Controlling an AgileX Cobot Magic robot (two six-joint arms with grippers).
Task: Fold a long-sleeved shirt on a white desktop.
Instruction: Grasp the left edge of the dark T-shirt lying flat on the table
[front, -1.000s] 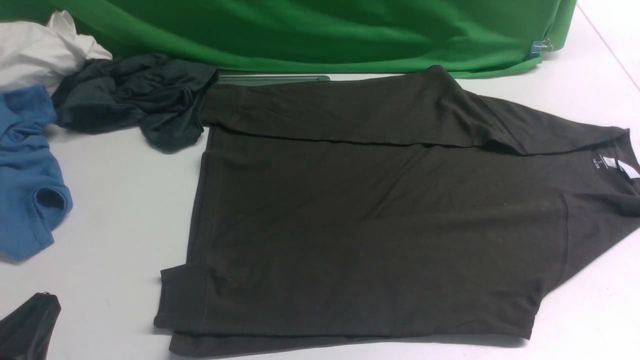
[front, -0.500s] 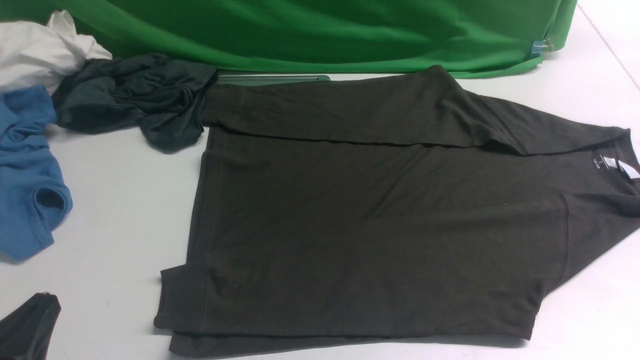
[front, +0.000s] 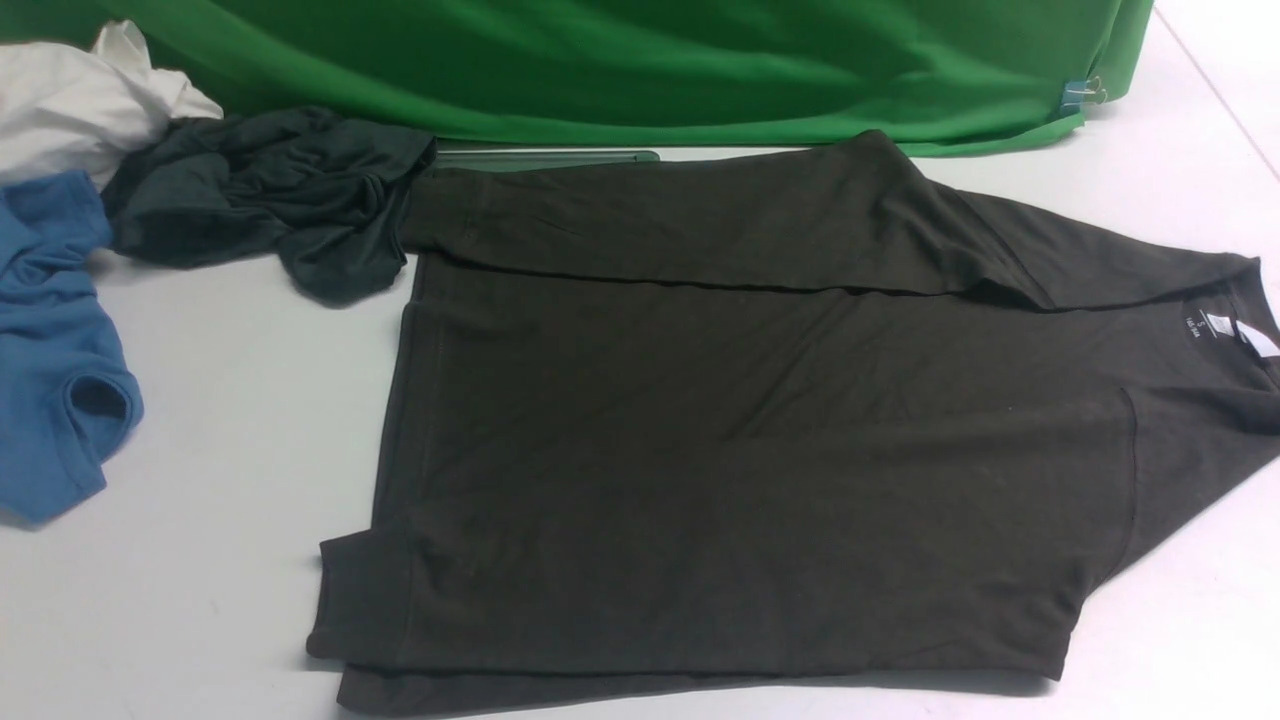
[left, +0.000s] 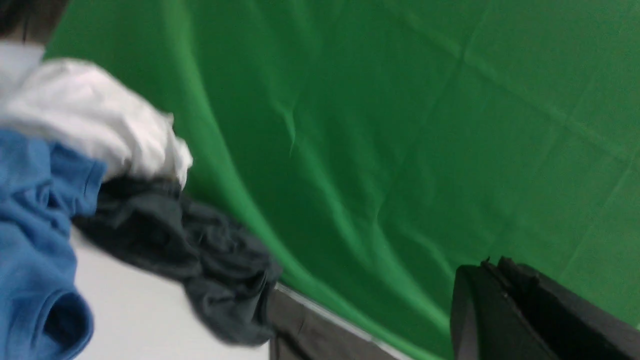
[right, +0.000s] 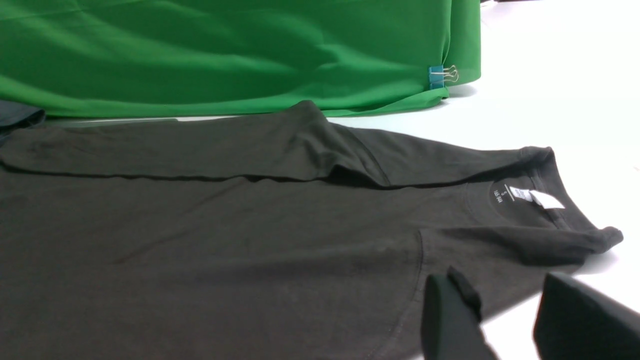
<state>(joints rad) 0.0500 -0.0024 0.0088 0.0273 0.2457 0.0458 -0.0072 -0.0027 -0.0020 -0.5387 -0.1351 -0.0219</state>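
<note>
The long-sleeved shirt (front: 750, 450) lies flat on the white desktop (front: 230, 400), both sleeves folded in over the body, collar and neck label (front: 1215, 325) at the right. Neither gripper shows in the front view. My right gripper (right: 505, 295) is open, holding nothing, held level well above the desktop, short of the shirt's (right: 225, 225) near shoulder edge, where cloth meets bare desktop. In the blurred left wrist view, my left gripper (left: 492, 270) is shut on nothing, raised and pointing at the green backdrop, with a strip of the shirt (left: 310, 335) below.
A charcoal-grey garment (front: 270, 195), a blue T-shirt (front: 50, 350) and a white cloth (front: 70, 100) are bunched at the back left. The green backdrop (front: 650, 60) hangs along the far edge, held by a blue clip (front: 1080, 95). A grey hatch rim (front: 545, 157) peeks out behind the shirt.
The dark shape of the left gripper at the lower left corner of the front view has gone out of view. The shirt has not moved.
</note>
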